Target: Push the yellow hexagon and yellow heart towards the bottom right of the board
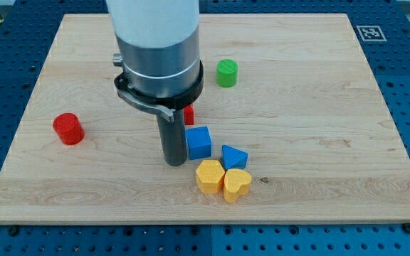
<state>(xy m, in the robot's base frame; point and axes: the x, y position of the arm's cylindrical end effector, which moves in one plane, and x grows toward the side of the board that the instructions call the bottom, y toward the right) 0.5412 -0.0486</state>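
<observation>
The yellow hexagon lies low on the board, a little right of centre. The yellow heart touches its right side. A blue cube sits just above the hexagon, and a blue triangular block sits above the heart. My tip is down on the board, just left of the blue cube and up-left of the yellow hexagon, apart from the hexagon by a small gap.
A red cylinder stands at the view's left. A green cylinder stands above centre. A red block is mostly hidden behind the arm. The wooden board lies on a blue perforated table.
</observation>
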